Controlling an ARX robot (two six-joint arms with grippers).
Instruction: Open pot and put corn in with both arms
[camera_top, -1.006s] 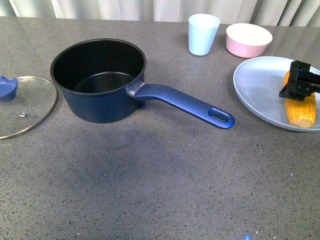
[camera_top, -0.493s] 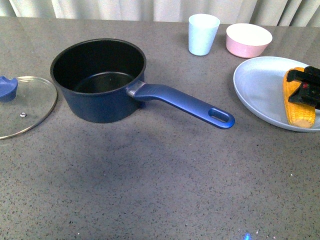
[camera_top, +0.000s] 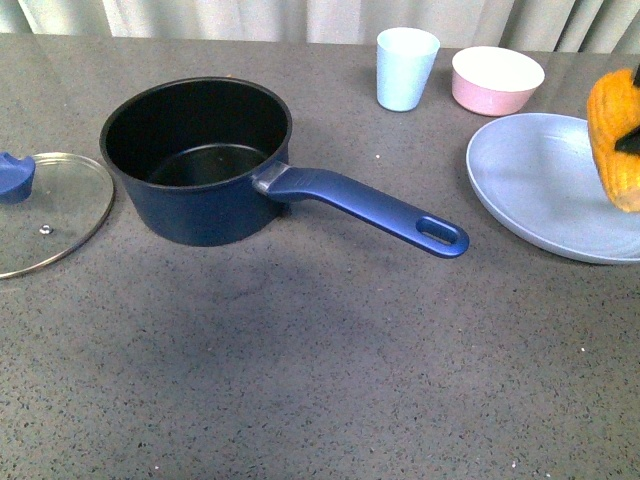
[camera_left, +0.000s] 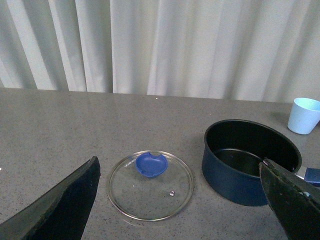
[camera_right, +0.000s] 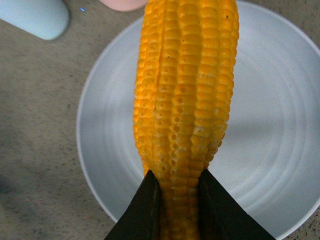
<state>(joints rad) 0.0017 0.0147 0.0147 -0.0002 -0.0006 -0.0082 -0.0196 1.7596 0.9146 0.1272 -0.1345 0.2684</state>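
Observation:
The dark blue pot (camera_top: 195, 160) stands open at the left of the table, its long handle (camera_top: 370, 206) pointing right; it also shows in the left wrist view (camera_left: 250, 160). Its glass lid (camera_top: 45, 205) with the blue knob (camera_top: 15, 175) lies flat on the table left of the pot, and in the left wrist view (camera_left: 150, 186) it lies between my open fingers. My left gripper (camera_left: 185, 200) is open and empty above the table. My right gripper (camera_right: 177, 200) is shut on the corn (camera_right: 185, 100) and holds it above the grey plate (camera_right: 270, 150). The corn (camera_top: 615, 135) shows at the front view's right edge.
A grey plate (camera_top: 540, 185) sits at the right. A light blue cup (camera_top: 405, 68) and a pink bowl (camera_top: 497, 80) stand behind it. Curtains hang beyond the table's far edge.
My right gripper has closed on the corn and lifted it off the plate, upward and to the right. The pot and lid have not moved.

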